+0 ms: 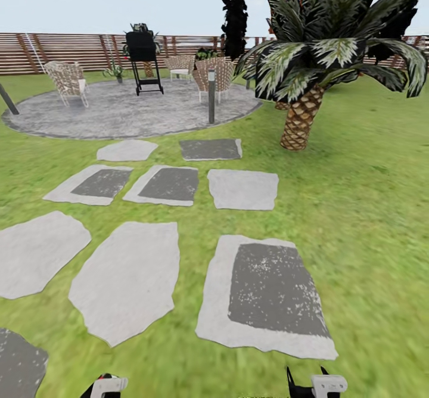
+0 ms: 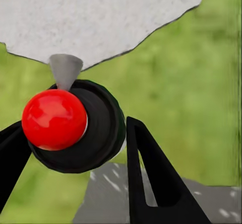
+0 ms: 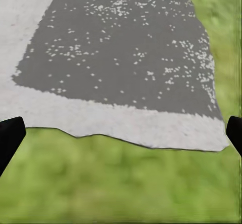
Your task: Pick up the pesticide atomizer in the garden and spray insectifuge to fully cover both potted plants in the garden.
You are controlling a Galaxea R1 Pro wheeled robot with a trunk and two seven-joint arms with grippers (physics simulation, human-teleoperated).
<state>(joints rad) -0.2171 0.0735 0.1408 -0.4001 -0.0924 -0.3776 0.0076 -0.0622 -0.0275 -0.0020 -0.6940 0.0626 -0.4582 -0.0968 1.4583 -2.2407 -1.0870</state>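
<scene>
Out on the garden lawn [image 1: 363, 207] now, with grey stepping stones [image 1: 128, 279] leading up to the round paving [image 1: 119, 115]. A black grill [image 1: 143, 58] and wicker chairs [image 1: 67, 79] stand on it, in front of the slat fence [image 1: 59, 49]. A palm [image 1: 310, 88] stands to the right.

Look at the left wrist view: the left gripper [image 2: 75, 126] has its two black fingers [image 2: 151, 183] set close on either side of a round black end. That end carries a glossy red ball [image 2: 53, 118] and a grey cone [image 2: 65, 68]. I read that as the pesticide atomizer [image 2: 103, 133] seen end-on, pinched in the gripper above grass and stone.

The right gripper [image 3: 123, 128] is spread wide with nothing in it, its fingertips at the edges of the view over a dark-centred stone [image 3: 121, 48].

Handling-wise, the bottle looks small, rigid and light, probably smooth plastic, so it could twist or slip under a loose pinch. The best hold is across the body, leaving the nozzle end free to point at the leaves.

A small plant [image 1: 113, 71] sits by the fence, too small to tell whether it is one of the two potted plants. My call: no spraying is possible from here, and the robot needs to get closer first.
</scene>
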